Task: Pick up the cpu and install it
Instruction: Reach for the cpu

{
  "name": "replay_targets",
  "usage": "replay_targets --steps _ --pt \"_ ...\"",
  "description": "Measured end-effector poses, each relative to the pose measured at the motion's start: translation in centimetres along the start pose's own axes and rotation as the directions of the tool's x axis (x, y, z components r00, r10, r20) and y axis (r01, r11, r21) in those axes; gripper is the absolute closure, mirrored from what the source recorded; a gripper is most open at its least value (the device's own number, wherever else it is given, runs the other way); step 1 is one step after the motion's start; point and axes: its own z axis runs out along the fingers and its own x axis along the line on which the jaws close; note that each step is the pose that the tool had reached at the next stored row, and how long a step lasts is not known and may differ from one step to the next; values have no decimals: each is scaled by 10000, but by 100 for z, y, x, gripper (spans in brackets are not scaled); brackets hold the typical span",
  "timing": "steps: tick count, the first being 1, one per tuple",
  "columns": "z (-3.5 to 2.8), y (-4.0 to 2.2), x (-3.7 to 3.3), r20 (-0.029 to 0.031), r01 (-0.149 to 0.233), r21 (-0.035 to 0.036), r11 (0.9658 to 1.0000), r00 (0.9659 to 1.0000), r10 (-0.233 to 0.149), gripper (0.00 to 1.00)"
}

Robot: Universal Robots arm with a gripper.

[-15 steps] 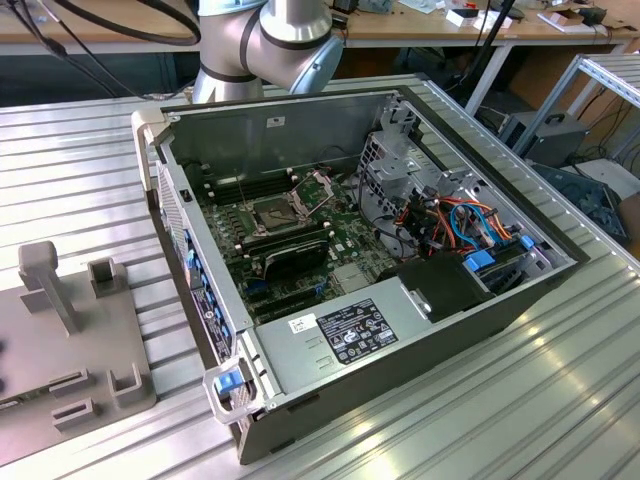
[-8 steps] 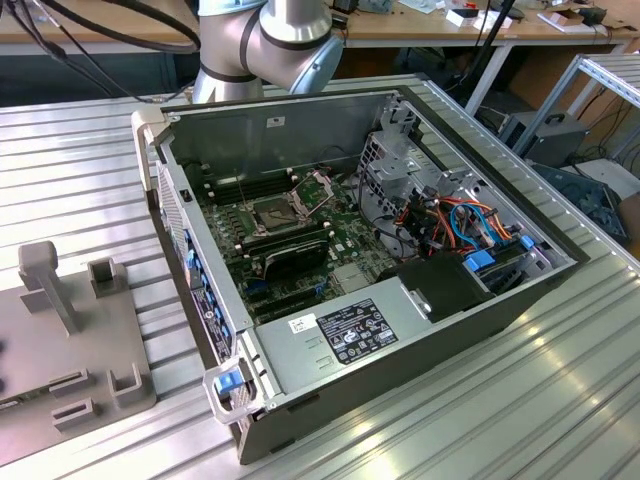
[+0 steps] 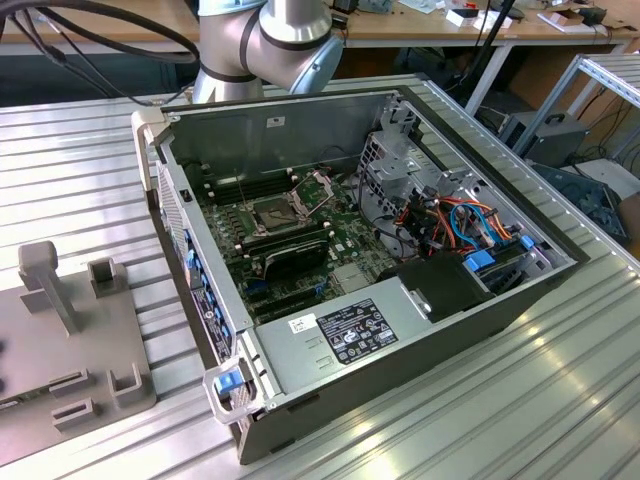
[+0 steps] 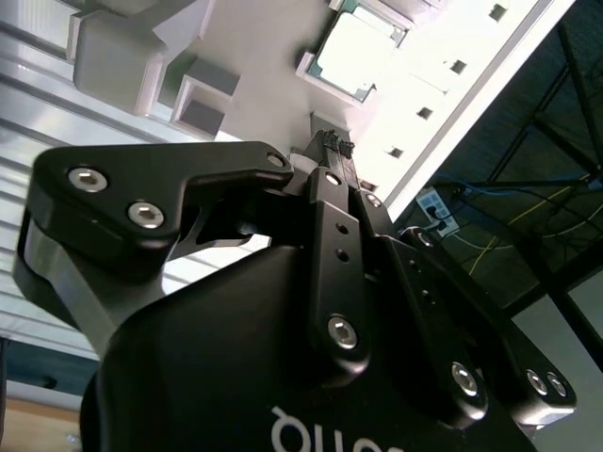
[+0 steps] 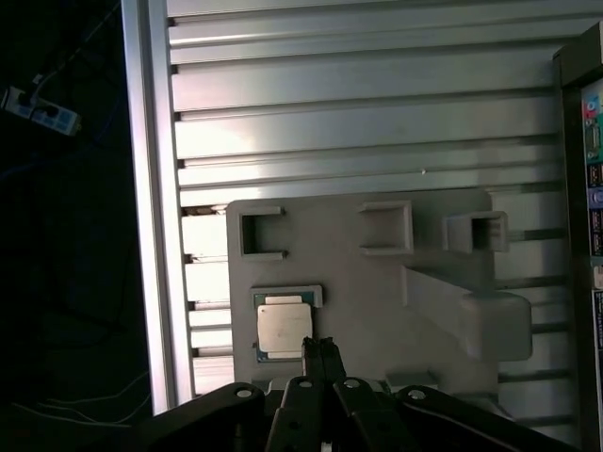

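The cpu (image 5: 283, 327) is a small silver-grey square chip lying flat in a shallow seat on the grey fixture plate (image 5: 377, 292). In the second wrist view the cpu (image 4: 356, 52) lies on the same plate (image 4: 273, 89). My gripper (image 5: 320, 347) hovers above the plate just beside the chip, its two black fingertips pressed together and shut on nothing. The gripper (image 4: 333, 143) stands apart from the chip there too. In the exterior view the open computer case (image 3: 400, 320) shows the bare processor socket (image 3: 272, 213) with its shiny metal frame (image 3: 315, 188) hinged up.
The grey fixture plate (image 3: 60, 350) carries raised blocks and a tall post (image 3: 45, 280) at the exterior view's left. A long black expansion card (image 3: 290, 258) lies beside the socket, with cables (image 3: 450, 225) and a power supply (image 3: 350, 330) nearby. The ribbed table ends at an edge (image 5: 151, 188).
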Motion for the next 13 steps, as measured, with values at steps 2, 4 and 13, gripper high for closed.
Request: replay_targets --steps 2,4,13 --pt "10 0 1 -1 0 7 10000 10000 0 89" --pt "24 -1 4 -1 0 11 10000 10000 0 89" --pt "149 -8 66 -36 0 17 10000 10000 0 89"
